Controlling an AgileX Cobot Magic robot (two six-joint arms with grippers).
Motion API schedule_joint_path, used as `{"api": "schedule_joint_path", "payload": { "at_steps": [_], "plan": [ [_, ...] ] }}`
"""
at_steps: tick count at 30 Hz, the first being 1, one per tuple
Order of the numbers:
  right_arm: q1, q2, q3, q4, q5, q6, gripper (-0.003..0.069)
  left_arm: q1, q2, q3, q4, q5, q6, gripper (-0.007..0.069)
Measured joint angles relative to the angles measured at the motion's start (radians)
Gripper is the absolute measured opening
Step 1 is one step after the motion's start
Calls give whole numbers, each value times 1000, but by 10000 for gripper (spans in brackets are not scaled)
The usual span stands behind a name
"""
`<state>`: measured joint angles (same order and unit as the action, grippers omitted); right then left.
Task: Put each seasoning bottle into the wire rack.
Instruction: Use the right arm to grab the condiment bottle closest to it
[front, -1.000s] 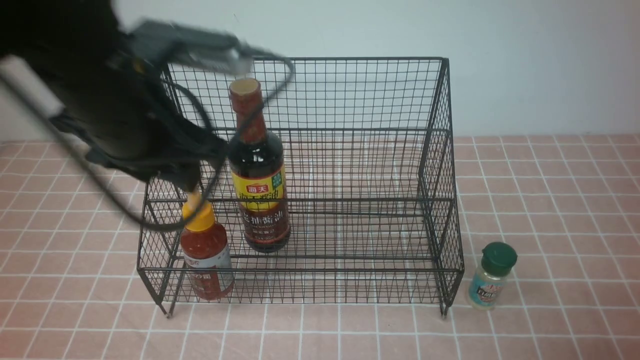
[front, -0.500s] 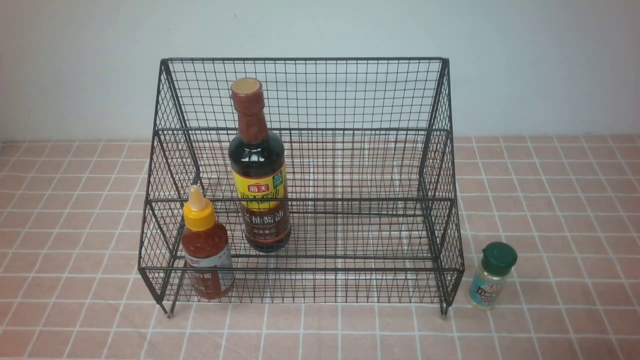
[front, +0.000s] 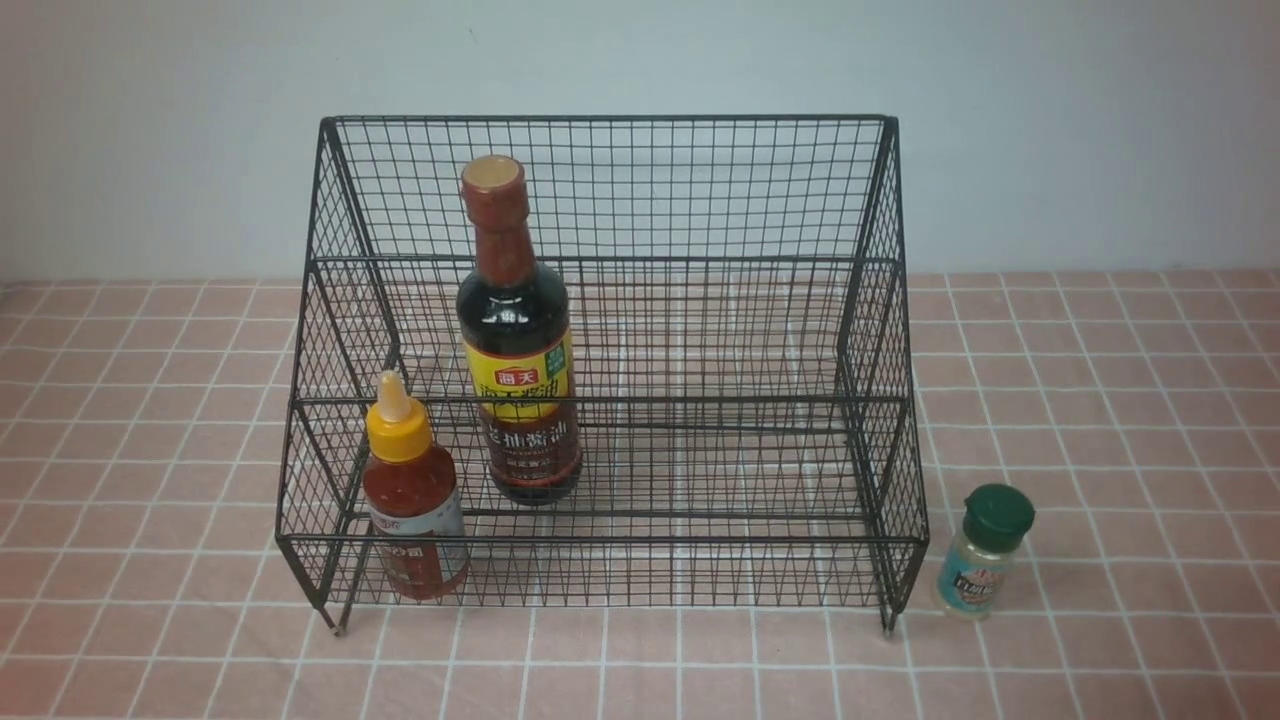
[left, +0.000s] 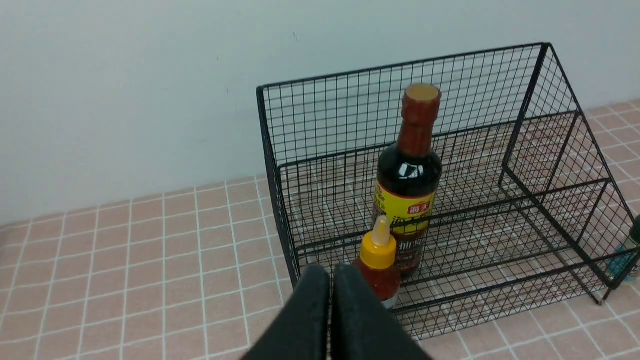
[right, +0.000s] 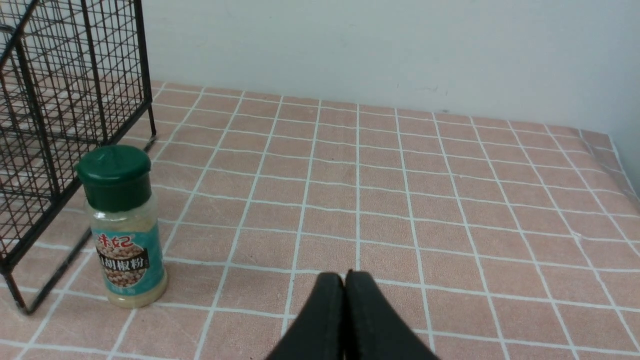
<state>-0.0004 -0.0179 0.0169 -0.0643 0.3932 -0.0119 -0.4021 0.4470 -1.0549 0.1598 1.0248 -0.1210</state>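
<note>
Withdrawal, from the front view: nothing hangs over the wire rack (front: 600, 541) any more; red sauce bottle (front: 412, 500) and soy-sauce bottle (front: 518, 350) stand inside, shaker (front: 985, 552) outside beside its right leg. Left wrist view: left gripper (left: 330, 282) pressed together, empty. Right wrist view: right gripper (right: 345, 286) likewise; shaker likely next.

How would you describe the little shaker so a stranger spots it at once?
Find the black wire rack on the pink tiled table. Just outside its front right corner stands a small clear shaker. Unlike the tall dark bottle and the red sauce bottle inside the rack, it has a green lid and a teal label.
</note>
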Motion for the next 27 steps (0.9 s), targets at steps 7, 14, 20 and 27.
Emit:
{"api": "schedule_joint_path", "payload": {
  "at_steps": [7, 14, 20, 27],
  "plan": [
    [0, 0, 0, 0, 0, 0, -14, 0, -70, 51, -4, -19, -1, -7],
    [0, 0, 0, 0, -1, 0, -14, 10, -192, 314, -18, -287, 7, -7],
    [0, 0, 0, 0, -1, 0, -14, 129, -363, 713, -60, -586, 8, -7],
    [0, 0, 0, 0, -1, 0, -14, 319, -458, 1056, -114, -754, 26, -7]
  ]
}}
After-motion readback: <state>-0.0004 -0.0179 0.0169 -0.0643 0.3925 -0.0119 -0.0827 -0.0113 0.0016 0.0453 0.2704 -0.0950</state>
